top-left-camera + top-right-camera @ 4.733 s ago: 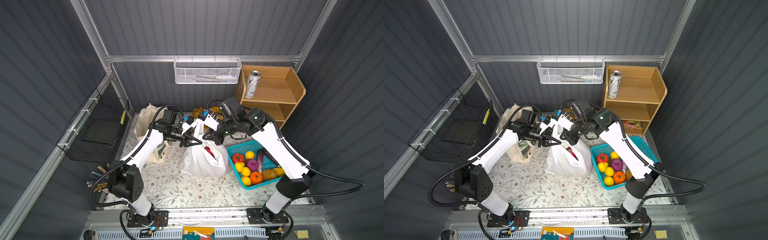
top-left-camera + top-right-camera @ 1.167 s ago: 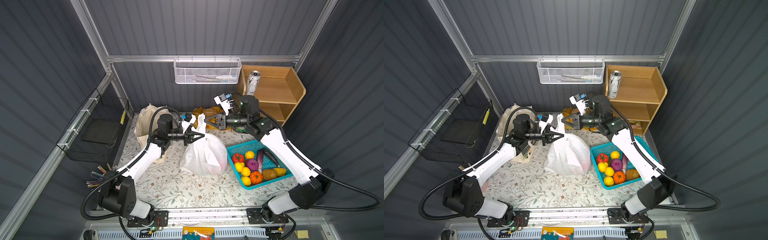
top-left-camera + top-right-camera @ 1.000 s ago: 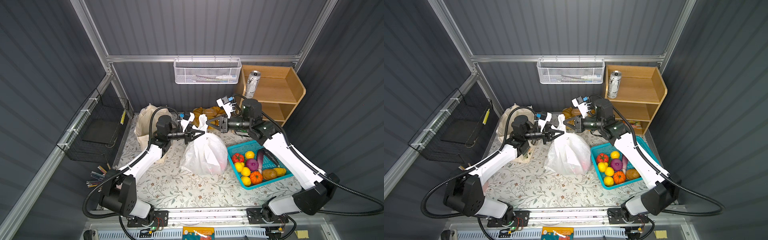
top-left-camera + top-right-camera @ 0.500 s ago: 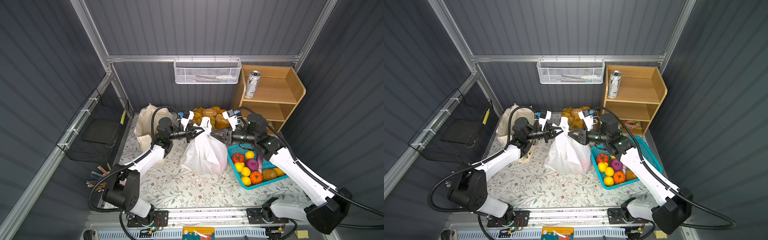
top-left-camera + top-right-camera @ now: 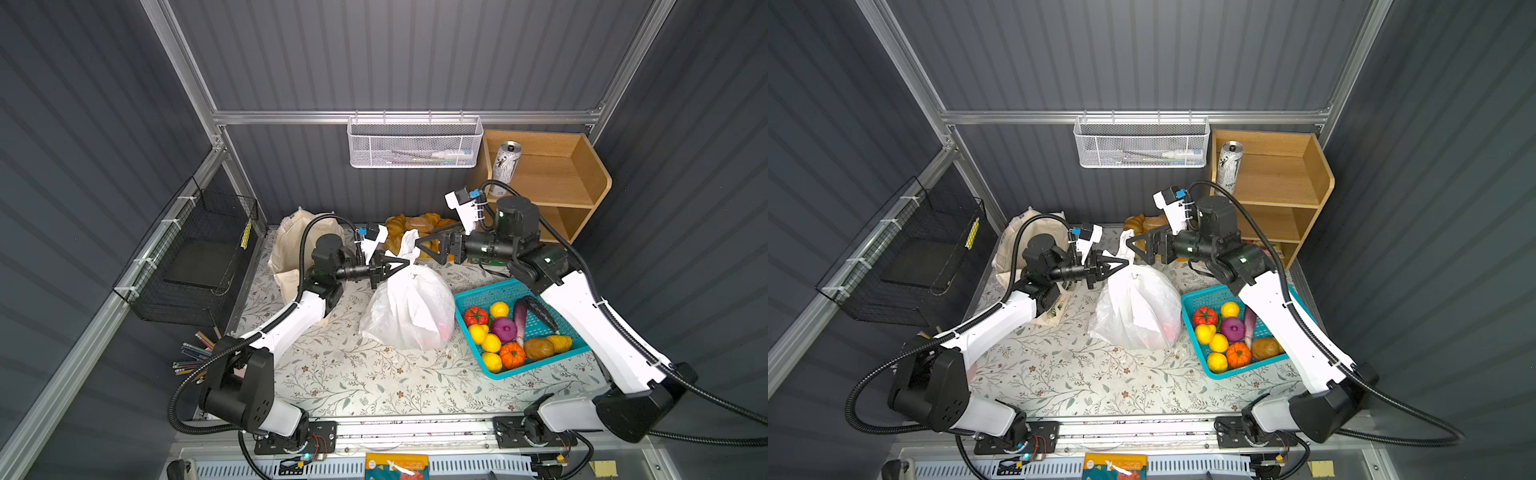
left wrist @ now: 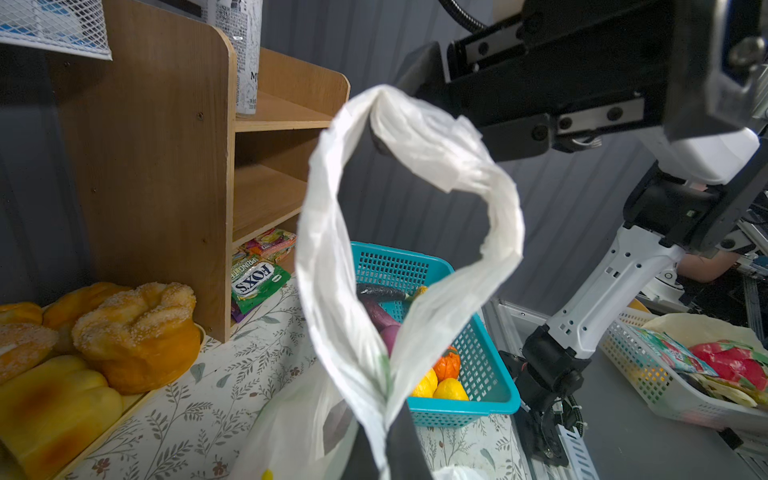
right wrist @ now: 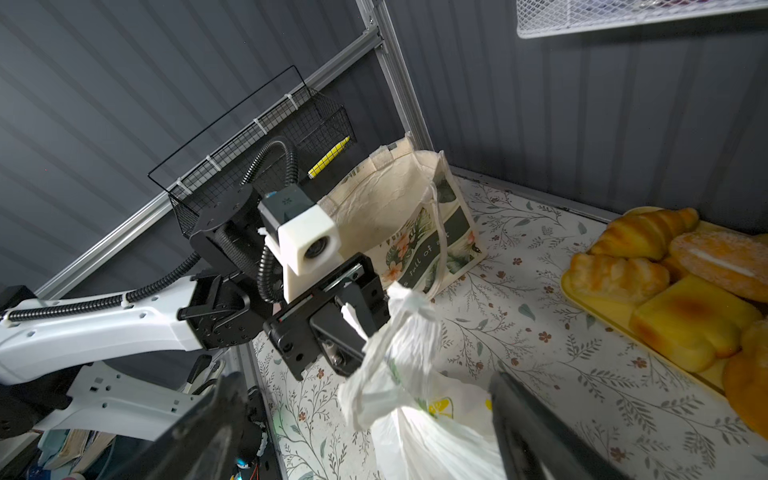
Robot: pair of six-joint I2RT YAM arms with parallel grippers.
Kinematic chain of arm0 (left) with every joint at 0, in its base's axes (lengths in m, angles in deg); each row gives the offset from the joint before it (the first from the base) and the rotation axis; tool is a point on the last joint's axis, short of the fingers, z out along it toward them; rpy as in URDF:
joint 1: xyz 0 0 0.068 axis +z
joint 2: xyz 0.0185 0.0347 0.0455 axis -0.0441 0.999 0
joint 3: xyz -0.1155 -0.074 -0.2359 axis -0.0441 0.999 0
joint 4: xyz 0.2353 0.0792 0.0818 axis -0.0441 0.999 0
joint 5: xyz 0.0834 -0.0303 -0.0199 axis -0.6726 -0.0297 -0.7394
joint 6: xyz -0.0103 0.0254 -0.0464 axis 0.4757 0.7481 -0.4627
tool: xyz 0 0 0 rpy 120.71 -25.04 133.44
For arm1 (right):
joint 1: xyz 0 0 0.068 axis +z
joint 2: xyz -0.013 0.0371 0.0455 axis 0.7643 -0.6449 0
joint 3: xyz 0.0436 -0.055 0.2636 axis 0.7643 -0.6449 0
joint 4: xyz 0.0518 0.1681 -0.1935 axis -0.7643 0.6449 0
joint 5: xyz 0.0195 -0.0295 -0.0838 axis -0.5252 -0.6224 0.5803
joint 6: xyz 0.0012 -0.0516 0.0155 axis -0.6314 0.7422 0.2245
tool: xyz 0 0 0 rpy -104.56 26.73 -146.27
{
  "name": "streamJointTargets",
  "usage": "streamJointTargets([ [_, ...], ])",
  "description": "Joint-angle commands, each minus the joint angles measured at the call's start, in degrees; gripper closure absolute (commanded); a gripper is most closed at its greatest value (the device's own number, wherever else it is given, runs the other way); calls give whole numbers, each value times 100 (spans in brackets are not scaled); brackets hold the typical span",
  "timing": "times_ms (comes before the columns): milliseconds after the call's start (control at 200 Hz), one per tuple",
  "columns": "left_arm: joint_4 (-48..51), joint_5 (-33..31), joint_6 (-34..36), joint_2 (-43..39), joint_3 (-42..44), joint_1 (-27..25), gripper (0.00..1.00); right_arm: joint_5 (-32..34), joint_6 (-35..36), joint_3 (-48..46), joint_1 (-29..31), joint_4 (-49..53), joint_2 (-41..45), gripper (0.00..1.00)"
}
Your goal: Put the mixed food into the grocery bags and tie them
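Note:
The white plastic bag (image 5: 409,307) (image 5: 1136,311) stands filled mid-table; a pink-red shape shows through its wall (image 5: 1169,330). My left gripper (image 5: 405,262) (image 5: 1125,262) (image 6: 382,457) is shut on one twisted bag handle, whose loop (image 6: 324,208) rises in front of it. Just right of the bag top, my right gripper (image 5: 417,249) (image 5: 1133,249) (image 7: 370,432) is open, its fingers (image 7: 523,424) wide on either side of the bunched handles without touching them. The cream canvas tote (image 5: 291,245) (image 7: 399,208) stands at the back left. The drink can (image 5: 505,166) (image 5: 1229,166) is on the top shelf.
A turquoise basket (image 5: 469,295) of toy vegetables sits right of the bag. Bread rolls (image 5: 411,224) lie on a tray at the back. The wooden shelf (image 5: 582,178) stands at the back right, with sweet packets (image 6: 257,278) in its lowest compartment. A black wire rack (image 5: 195,257) hangs left.
My right gripper has opened, let go of the bag handle and drawn back a little above the bag. The left gripper stays shut on its handle.

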Motion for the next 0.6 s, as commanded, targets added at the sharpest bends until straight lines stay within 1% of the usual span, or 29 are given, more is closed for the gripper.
streamJointTargets([
  [0,273,161,257,-101,-116,35,100,-232,66,293,27,282,-401,11],
  [50,282,162,250,-92,-135,35,100,-389,20,403,25,280,-571,17],
  [85,299,148,258,-80,-148,35,100,-515,-15,478,34,281,-668,26],
  [105,318,144,258,-62,-158,35,100,-586,-30,506,30,282,-714,34],
  [125,317,146,251,-57,-169,35,100,-650,-43,530,34,290,-752,44],
  [165,323,129,234,-31,-189,35,100,-684,-46,551,34,302,-778,69],
  [195,318,66,192,-20,-212,35,100,-671,-38,531,33,304,-753,89],
  [215,321,6,158,-9,-217,34,100,-631,-16,513,25,310,-718,100],
  [250,316,-121,97,-7,-228,35,100,-552,22,447,26,302,-617,100],
  [280,319,-223,75,-10,-220,35,92,-506,41,379,14,288,-513,100],
  [310,288,-267,37,-5,-211,35,87,-473,43,324,5,276,-419,100],
  [455,-401,-334,-467,114,-143,35,84,-329,37,-23,0,251,2,100],
  [510,-518,-330,-567,168,-153,35,90,-342,-44,-239,8,166,164,100],
  [560,-700,-334,-705,212,-139,35,100,-383,-159,-500,45,13,325,100],
  [595,-866,-300,-817,243,-136,28,100,-406,-231,-678,87,-99,424,100],
])
